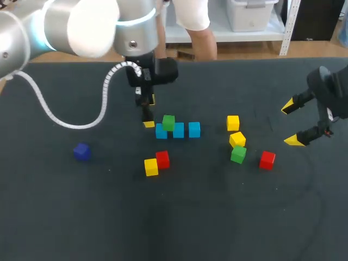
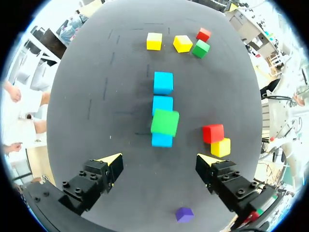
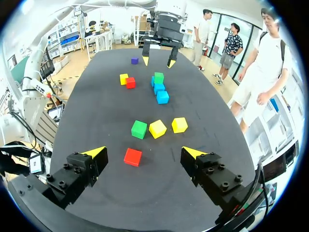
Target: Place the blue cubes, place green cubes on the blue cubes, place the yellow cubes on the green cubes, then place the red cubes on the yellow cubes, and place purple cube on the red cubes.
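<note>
Nearest me a yellow cube (image 1: 151, 167) and red cube (image 1: 162, 159) sat touching, with the purple cube (image 1: 81, 151) off alone. Past them, three blue cubes (image 1: 178, 130) were lined up on the bench (image 1: 163, 217), a green cube (image 1: 168, 122) perched across the end one and the middle one. The left hand (image 1: 150, 112) hung released just beside it, and the right hand (image 1: 290, 124) was released too, well apart.

The light is bright and even, falling from overhead. In the head view the dark table (image 1: 174, 217) takes it with no glare, and the cubes (image 1: 178, 130) throw only short, soft shadows close against their sides. At the upper left of the frame the left arm (image 1: 81, 27) is washed out almost to white, with a pale blue glow along its ring. In both wrist views the room beyond the table is much brighter than the table's surface and bleaches out in patches.
</note>
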You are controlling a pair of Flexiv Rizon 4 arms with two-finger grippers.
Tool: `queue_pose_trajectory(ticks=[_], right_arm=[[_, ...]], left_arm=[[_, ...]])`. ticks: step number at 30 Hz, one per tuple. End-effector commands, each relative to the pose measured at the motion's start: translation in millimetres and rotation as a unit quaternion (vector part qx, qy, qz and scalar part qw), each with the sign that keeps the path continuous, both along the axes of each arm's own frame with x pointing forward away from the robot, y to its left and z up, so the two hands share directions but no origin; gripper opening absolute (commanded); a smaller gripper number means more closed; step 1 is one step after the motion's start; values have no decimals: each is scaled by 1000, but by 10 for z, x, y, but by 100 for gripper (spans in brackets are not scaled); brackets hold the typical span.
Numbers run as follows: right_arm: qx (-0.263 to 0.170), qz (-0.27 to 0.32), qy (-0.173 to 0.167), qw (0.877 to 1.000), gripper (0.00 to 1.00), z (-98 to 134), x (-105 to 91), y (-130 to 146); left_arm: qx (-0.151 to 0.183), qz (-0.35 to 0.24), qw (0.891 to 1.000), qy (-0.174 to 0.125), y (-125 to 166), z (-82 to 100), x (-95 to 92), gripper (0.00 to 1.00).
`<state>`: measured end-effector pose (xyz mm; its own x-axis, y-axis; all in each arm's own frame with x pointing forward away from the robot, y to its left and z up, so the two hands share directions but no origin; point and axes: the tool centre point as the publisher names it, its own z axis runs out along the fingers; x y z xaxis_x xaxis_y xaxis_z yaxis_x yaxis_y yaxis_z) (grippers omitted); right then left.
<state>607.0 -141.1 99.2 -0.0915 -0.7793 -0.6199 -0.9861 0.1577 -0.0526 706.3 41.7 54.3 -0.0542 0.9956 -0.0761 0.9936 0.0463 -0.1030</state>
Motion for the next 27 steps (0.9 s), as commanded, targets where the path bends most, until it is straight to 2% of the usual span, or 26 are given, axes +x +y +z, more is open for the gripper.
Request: queue_pose_trajectory(ticks=[1,4,7,10,11,13,14,16,17,19,20,22,23,25,27], right_arm=[[1,1,0,1000,100,-9,9,2],[1,1,0,1000,100,-9,9,2],[1,1,0,1000,100,-9,9,2],[1,1,0,1000,100,-9,9,2],[1,1,0,1000,100,-9,9,2],[1,1,0,1000,100,-9,9,2],[1,1,0,1000,100,-9,9,2],[1,1,0,1000,100,-9,9,2],[1,1,0,1000,100,-9,9,2],[1,1,0,1000,100,-9,9,2],[1,1,0,1000,100,-9,9,2],[1,1,0,1000,100,-9,9,2],[1,1,0,1000,100,-9,9,2],[1,1,0,1000,100,-9,9,2],[1,1,0,1000,100,-9,9,2]], left_arm=[[-23,9,999,-21,273,41,-193,100],[-19,17,999,-22,400,37,-240,100],[-39,27,999,-26,535,58,-286,100],[-74,31,996,-26,663,58,-318,100],[-97,29,994,-30,703,60,-329,100],[-105,33,993,-30,774,61,-344,100],[-131,34,990,-36,812,68,-353,100],[-142,37,989,-36,878,71,-360,100],[-170,40,984,-41,919,77,-364,100],[-181,46,982,-38,980,75,-377,100],[-209,50,976,-43,1021,82,-383,100],[-213,55,974,-44,1081,89,-386,100],[-235,57,969,-49,1121,100,-385,100],[-228,57,971,-48,1163,108,-385,100],[-236,51,969,-50,1197,115,-389,100]])
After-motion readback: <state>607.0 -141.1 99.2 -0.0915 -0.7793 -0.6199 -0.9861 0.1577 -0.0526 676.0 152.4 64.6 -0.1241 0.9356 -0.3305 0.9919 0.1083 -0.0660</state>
